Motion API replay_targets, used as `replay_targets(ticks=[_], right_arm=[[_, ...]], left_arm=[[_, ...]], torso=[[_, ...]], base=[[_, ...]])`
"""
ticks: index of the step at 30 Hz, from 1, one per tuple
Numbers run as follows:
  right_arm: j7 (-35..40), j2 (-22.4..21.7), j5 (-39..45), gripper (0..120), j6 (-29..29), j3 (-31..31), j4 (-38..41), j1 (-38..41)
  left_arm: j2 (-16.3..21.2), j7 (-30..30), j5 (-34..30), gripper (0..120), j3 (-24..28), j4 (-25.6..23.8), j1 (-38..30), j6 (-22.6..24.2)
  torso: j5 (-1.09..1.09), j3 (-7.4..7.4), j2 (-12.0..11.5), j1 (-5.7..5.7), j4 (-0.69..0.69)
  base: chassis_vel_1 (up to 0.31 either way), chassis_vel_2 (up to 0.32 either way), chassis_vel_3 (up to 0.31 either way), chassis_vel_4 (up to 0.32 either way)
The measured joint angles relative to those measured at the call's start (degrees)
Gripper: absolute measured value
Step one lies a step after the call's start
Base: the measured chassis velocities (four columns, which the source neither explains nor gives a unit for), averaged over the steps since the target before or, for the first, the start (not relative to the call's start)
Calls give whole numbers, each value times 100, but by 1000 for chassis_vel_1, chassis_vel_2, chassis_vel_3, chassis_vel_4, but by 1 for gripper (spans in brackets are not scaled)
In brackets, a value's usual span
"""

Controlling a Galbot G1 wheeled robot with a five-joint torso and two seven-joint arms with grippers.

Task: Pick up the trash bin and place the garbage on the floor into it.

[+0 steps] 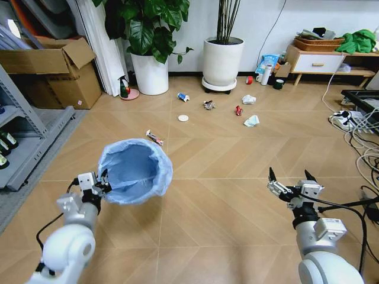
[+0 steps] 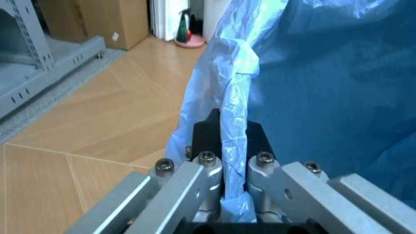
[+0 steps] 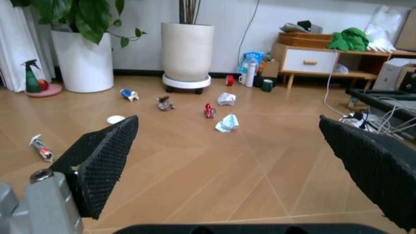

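**Bin in hand, litter untouched**

Left end effector (image 1: 100, 180) clamped on trash bin (image 1: 135, 170) rim, lower left of frame. Right end effector (image 1: 290, 180) spread apart, empty, lower right. Garbage on floor (image 1: 225, 154) upper centre: printed tube (image 1: 154, 138) nearest. Keep bin mouth up. Left wrist view shows fingers (image 2: 206, 131) pinching the bag fold.

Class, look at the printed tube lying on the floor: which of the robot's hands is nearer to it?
Left. The left hand grips the trash bin rim just short of the printed tube. The right hand, open, hangs farther off on the other side.
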Motion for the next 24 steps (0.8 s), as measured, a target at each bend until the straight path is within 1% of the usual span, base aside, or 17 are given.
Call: replay_targets(ticks=[1, 4, 11, 16, 24], right_arm=[[0, 0, 0, 100, 0, 0, 0, 0], [-27, 37, -35, 100, 20, -16, 2, -11], [-40, 125, -173, 100, 23, -49, 30, -68], [-42, 206, -251, 100, 43, -51, 106, -211], [-42, 230, -298, 100, 88, -51, 123, -234]], left_arm=[[0, 0, 0, 0, 0, 0, 0, 0], [-153, 135, 316, 0, 46, -142, 227, -122], [-35, 173, 323, 0, -23, -225, 190, -126], [-35, 227, 333, 0, -51, -245, 218, -144], [-48, 271, 391, 0, -9, -316, 259, -168]], torso=[[0, 0, 0, 0, 0], [-1, 0, 0, 0, 0], [1, 0, 0, 0, -1], [0, 0, 0, 0, -2], [-1, 1, 0, 0, -1]], base=[[0, 0, 0, 0], [0, 0, 0, 0], [0, 0, 0, 0], [0, 0, 0, 0], [21, 97, -27, -100]])
